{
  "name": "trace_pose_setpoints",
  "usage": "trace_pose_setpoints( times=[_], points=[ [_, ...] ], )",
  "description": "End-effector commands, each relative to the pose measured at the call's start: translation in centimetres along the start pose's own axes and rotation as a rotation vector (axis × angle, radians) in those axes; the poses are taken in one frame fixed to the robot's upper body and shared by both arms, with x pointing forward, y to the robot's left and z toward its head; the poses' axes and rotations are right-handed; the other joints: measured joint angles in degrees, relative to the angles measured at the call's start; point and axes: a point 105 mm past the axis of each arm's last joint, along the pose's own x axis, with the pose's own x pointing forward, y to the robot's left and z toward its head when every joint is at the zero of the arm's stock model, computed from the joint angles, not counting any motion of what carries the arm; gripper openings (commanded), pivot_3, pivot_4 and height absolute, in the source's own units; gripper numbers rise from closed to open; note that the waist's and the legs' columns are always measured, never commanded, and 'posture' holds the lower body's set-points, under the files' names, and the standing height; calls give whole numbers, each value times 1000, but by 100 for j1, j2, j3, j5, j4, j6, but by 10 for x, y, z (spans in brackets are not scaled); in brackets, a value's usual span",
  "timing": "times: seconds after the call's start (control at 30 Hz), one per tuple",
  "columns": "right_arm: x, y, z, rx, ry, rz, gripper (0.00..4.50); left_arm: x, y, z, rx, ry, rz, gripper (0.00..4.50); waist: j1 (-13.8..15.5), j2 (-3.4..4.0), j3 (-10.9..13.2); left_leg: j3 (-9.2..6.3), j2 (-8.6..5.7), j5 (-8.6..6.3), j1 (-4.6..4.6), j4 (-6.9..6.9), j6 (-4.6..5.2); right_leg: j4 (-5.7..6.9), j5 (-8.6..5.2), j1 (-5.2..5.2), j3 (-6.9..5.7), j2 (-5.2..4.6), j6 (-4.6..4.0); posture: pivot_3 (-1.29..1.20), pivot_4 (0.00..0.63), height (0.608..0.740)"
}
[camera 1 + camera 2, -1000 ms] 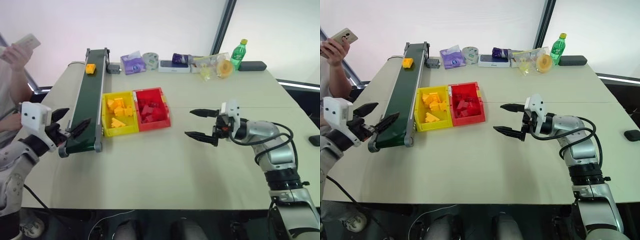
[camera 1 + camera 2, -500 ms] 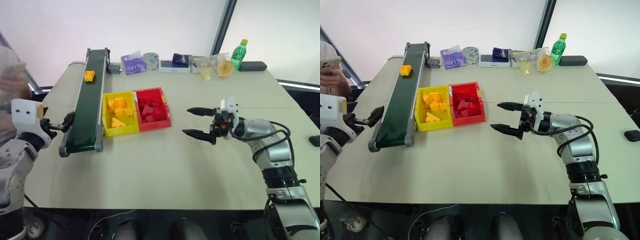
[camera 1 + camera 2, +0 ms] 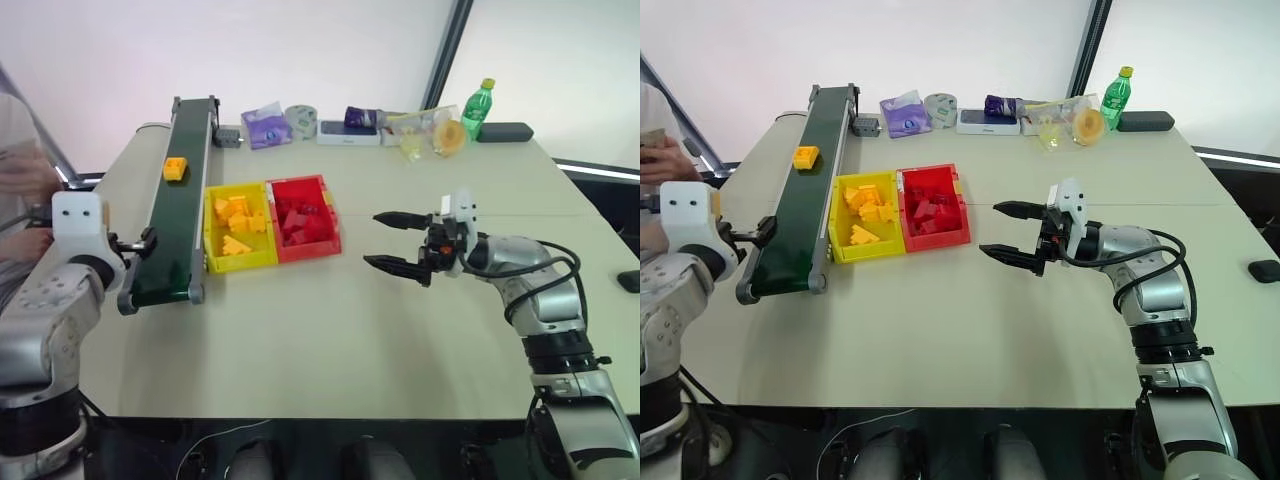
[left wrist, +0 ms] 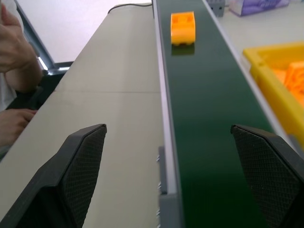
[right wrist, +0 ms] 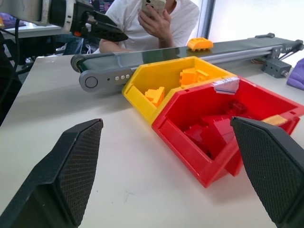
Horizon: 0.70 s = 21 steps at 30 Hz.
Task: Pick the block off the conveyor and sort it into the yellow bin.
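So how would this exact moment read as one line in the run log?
block: riding conveyor, untouched | left gripper: open at belt's near end | right gripper: open, empty, beside red bin | yellow bin: holds yellow blocks

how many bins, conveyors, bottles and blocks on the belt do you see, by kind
bins: 2, the yellow bin and the red bin
conveyors: 1, the conveyor
blocks on the belt: 1, the block
bottles: 1, the green bottle
total: 5
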Motion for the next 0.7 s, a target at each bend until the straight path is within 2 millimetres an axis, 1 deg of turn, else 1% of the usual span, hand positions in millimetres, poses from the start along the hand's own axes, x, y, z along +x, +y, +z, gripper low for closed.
trace_pose_setpoints(
  times=[0.03,0.13,0.27,0.7],
  points=[
    [-1,1,14,-62,-28,-2,4500,-3,4,8,6,-31,5,4419,-10,0,0,0,0,0,0,0,0,0,0,0,0,0,0,0,150,740],
    [-2,1,14,-63,-28,-4,4500,-2,6,8,-19,-37,-12,4419,-27,0,0,0,1,0,1,-3,-1,0,0,-2,0,4,0,0,150,740],
    [-3,1,13,-64,-25,-8,4500,-1,7,10,-4,-46,-13,4419,-19,0,0,0,1,0,1,-2,-1,0,0,-2,0,2,0,0,150,740],
    [-5,1,14,-69,-23,-17,4500,4,-5,6,-23,-43,-64,4419,-11,0,0,0,1,0,0,-1,-1,0,0,-1,0,1,0,0,150,740]
  ],
)
